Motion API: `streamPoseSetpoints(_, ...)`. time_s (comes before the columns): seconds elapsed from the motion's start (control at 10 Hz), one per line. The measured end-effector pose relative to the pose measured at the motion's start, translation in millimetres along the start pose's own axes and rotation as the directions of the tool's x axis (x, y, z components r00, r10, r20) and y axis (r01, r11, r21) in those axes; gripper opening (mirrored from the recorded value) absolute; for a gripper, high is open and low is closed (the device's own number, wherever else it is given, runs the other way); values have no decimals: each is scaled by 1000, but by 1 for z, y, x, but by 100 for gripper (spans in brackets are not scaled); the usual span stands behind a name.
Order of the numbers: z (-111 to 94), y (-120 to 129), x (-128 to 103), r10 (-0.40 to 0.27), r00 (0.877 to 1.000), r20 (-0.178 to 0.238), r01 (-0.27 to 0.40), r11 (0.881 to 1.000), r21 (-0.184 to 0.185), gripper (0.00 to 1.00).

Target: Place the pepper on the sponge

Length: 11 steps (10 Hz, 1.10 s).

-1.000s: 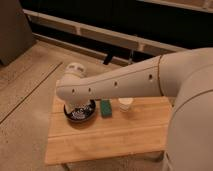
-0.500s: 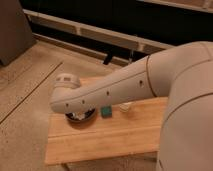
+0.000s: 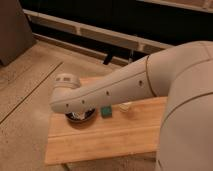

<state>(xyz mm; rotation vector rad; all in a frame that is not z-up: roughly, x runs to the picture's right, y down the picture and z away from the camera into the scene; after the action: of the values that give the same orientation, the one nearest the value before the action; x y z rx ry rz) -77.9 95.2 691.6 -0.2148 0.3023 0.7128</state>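
arm (image 3: 115,90): spanning from the right edge to centre left, covering the table's back edge.
gripper: staying out of sight, hiding somewhere behind the arm; open or closed, cannot tell.
sponge (image 3: 106,111): lying flat on the table at centre, just below the arm, between bowl and cup.
pepper: not showing; cannot tell where it is lying.
bowl (image 3: 80,116): sitting left of the sponge, arm covering its top half.
cup (image 3: 125,106): peeking out right of the sponge.
table (image 3: 115,140): wooden, filling the lower centre.
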Motion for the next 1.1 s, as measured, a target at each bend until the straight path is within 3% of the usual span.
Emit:
streamPoseSetpoints(0.1, 0, -3, 4, -72, 997, -32, 73, 997, 37, 65)
streamPoseSetpoints(0.2, 0, -3, 5, -101, 994, -46, 103, 993, 50, 65)
streamPoseSetpoints(0.6, 1, -6, 4, -97, 995, -38, 99, 994, 48, 65)
streamPoseSetpoints(0.8, 1, -15, -9, -76, 997, 36, 74, 997, 32, 65)
streamPoseSetpoints(0.9, 0, -24, -22, -67, 991, 112, 66, 998, 16, 65)
streamPoseSetpoints(1.0, -3, -34, -34, -71, 979, 191, 71, 997, 4, 65)
streamPoseSetpoints(1.1, -6, -46, -49, -87, 951, 296, 94, 996, -9, 65)
